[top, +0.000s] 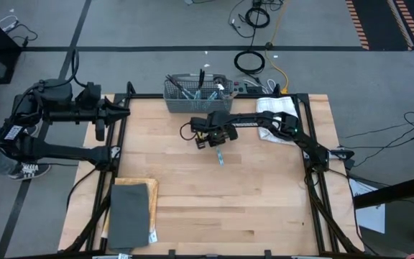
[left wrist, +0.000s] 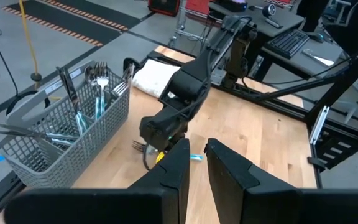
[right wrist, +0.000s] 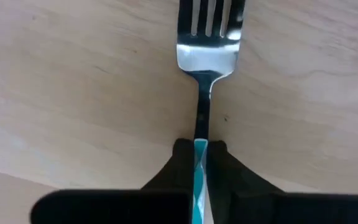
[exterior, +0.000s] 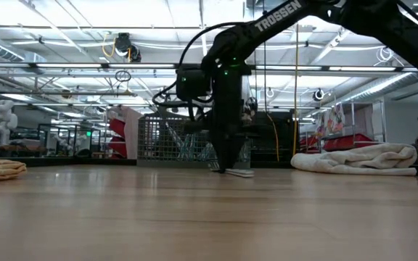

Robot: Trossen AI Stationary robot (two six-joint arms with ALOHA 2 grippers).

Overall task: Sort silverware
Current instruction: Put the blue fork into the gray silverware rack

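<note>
A fork [right wrist: 208, 43] with a shiny head and a blue-and-white handle lies flat on the wooden table [top: 264, 201], near its middle. My right gripper [right wrist: 201, 149] stands over it, pointing down, shut on its handle; it shows in the high view [top: 214, 142] and the low view [exterior: 227, 163]. More silverware [left wrist: 89, 93] stands and lies in the grey mesh basket [top: 196, 99] at the far edge. My left gripper [left wrist: 197, 149] waits raised over the table's far left corner [top: 100, 121], a narrow gap between its fingers, with nothing in it. My right gripper pinches the fork's handle [right wrist: 200, 151] between its two fingers, at the end nearest the metal neck. The fingers come from above, pointing down, one on each long side of the handle. The fork lies level on the table, its tines [right wrist: 210, 15] beyond the fingertips.
A crumpled white cloth [top: 275, 119] lies at the far right of the table. A dark grey pad [top: 130, 214] on a tan cloth sits at the near left corner. Bare wood stretches across the near half and the right side.
</note>
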